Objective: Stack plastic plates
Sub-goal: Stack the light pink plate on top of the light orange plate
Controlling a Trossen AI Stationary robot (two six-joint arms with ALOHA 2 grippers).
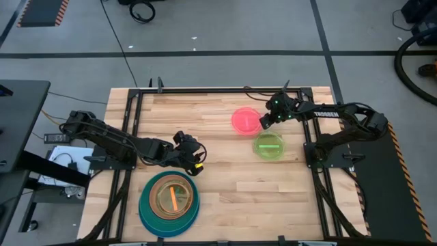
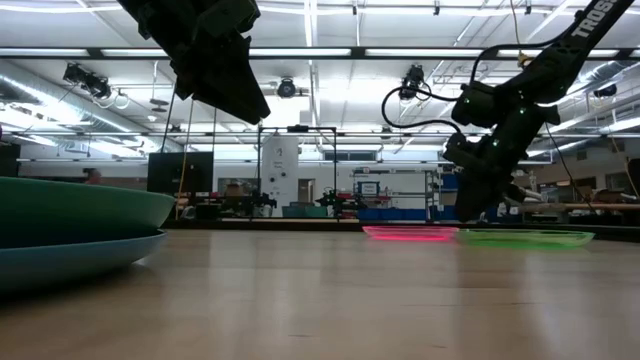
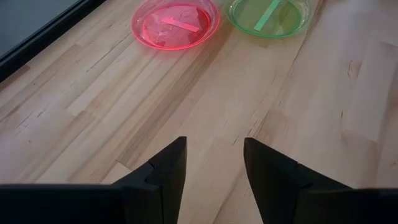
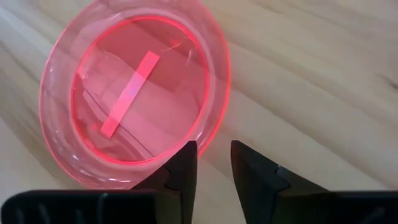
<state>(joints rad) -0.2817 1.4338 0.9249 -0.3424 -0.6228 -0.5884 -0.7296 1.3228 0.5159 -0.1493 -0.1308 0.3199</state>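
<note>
A stack of plates sits near the table's near-left: a large blue one at the bottom, a teal one on it, then brown and smaller ones nested inside. A translucent pink plate and a green plate lie flat on the wood toward the far right. My right gripper is open with a narrow gap, low at the pink plate's right rim. My left gripper is open, raised above the table just beyond the stack. My right gripper comes down slanting from the table's right. One finger stands over the pink plate's rim and the other over bare wood. Whether the finger touches the rim, I cannot tell. The plate lies flat on the table.
Bare wood spreads between the stack and the two small plates. The green plate lies close beside the pink one, just near of my right gripper. Black frame rails run along the table's left and right sides.
</note>
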